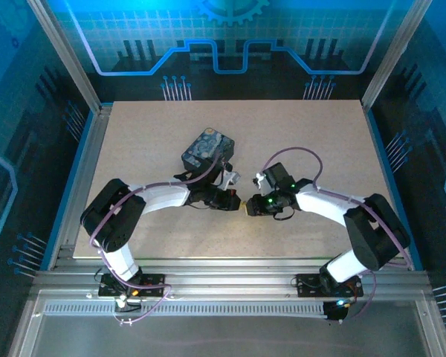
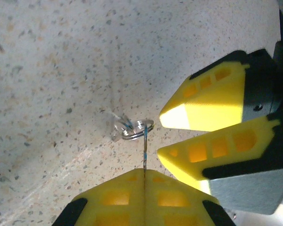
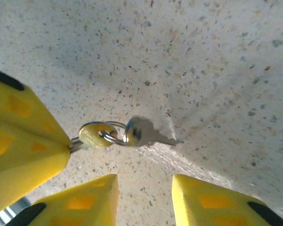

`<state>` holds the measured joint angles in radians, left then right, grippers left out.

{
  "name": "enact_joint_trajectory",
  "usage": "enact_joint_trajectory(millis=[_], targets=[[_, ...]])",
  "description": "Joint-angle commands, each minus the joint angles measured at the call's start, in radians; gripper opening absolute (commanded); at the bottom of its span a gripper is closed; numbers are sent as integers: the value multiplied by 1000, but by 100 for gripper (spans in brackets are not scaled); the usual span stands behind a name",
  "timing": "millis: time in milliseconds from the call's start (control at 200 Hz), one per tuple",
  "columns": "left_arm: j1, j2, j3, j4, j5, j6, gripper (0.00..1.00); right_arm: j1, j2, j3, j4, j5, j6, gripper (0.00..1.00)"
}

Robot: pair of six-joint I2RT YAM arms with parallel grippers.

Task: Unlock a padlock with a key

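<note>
Left gripper: jaws together, clamped on the key, which is held clear of the bench at mid-bench where the two arms meet. The key's head sticks out, and a split ring through it carries a second key. Right gripper: jaws apart, nothing in them, tips just beside the ring. Dark blue box sits behind the left wrist.
</note>
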<state>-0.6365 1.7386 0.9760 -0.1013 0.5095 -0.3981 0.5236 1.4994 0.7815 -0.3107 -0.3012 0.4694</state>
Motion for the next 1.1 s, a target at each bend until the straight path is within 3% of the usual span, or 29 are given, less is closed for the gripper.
enact_joint_trajectory(millis=[0,150,380,580,910,1091], targets=[[6,-23,86,-127,-28,205,0,-53,-77,8,-35,-95,-14,38],[17,-43,135,-166,-16,333,0,-133,-152,-6,-13,-197,49,42],[22,-101,115,-83,-47,472,0,-174,-183,45,-56,-258,142,43],[46,-113,145,-126,53,539,0,-185,-193,79,-74,-307,30,43],[62,-131,137,-149,99,558,0,-215,-158,68,0,-381,102,41],[65,-128,134,-146,149,550,0,-214,-153,73,5,-382,59,41]])
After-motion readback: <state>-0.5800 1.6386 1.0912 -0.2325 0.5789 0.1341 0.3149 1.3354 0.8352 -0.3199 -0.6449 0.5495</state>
